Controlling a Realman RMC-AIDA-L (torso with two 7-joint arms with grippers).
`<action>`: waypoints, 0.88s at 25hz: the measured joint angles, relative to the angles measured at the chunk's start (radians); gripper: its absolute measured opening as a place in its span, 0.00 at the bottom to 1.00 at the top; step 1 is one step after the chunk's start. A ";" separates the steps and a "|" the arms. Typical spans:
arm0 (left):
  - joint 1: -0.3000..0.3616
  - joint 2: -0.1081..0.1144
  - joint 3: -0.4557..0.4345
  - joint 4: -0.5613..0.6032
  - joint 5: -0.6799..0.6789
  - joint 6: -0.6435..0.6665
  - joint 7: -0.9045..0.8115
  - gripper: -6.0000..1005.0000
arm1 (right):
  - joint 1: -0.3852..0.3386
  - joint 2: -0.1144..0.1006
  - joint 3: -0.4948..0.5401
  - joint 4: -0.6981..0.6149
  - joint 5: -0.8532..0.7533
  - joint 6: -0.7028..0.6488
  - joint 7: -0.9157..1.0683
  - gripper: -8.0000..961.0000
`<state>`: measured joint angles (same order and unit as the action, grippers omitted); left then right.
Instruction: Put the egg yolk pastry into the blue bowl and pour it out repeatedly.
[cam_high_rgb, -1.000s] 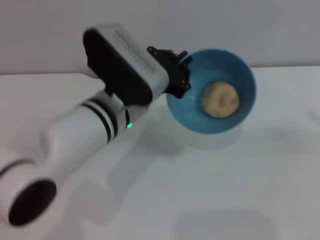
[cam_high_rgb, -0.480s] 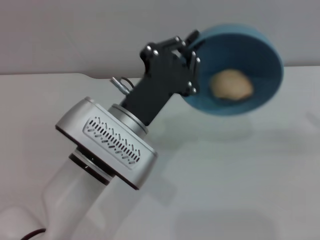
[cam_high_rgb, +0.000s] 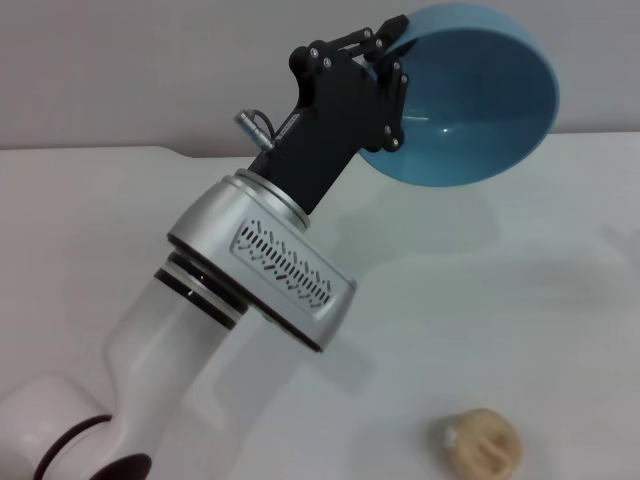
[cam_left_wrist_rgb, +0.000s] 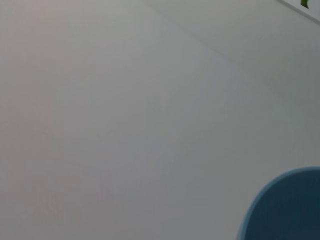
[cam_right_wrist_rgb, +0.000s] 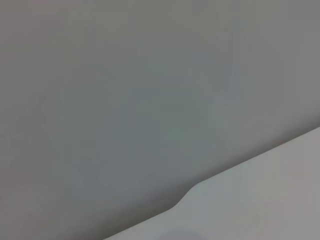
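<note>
My left gripper (cam_high_rgb: 393, 62) is raised high above the table and shut on the rim of the blue bowl (cam_high_rgb: 470, 110). The bowl is tipped steeply on its side, its empty inside facing the head camera. A slice of the bowl's rim (cam_left_wrist_rgb: 285, 205) also shows in the left wrist view. The egg yolk pastry (cam_high_rgb: 483, 443) lies on the white table near the front edge, well below and in front of the bowl. My right gripper is out of view.
The white table (cam_high_rgb: 520, 300) spreads under the bowl, with a grey wall behind it. The left arm's silver and white forearm (cam_high_rgb: 260, 270) crosses the left half of the head view. A table edge (cam_right_wrist_rgb: 240, 200) shows in the right wrist view.
The left gripper lifted and tipped the bowl further. The pastry that lay inside the bowl has fallen out and now rests on the table near the front.
</note>
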<state>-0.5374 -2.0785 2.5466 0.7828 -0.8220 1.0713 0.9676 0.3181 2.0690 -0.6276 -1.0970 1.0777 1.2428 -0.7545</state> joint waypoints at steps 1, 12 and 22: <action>-0.007 0.000 -0.002 -0.009 -0.004 -0.005 -0.002 0.03 | 0.000 0.000 -0.004 0.001 0.000 0.001 0.000 0.49; -0.026 0.006 -0.219 0.076 -0.327 -0.411 0.014 0.03 | 0.050 -0.009 -0.234 -0.005 -0.013 0.063 0.005 0.48; -0.019 0.016 -0.850 0.137 -0.399 -1.360 0.007 0.02 | 0.180 -0.009 -0.422 -0.019 -0.199 0.188 0.097 0.47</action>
<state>-0.5560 -2.0621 1.6961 0.9194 -1.2215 -0.2888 0.9745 0.4978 2.0604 -1.0494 -1.1162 0.8785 1.4305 -0.6571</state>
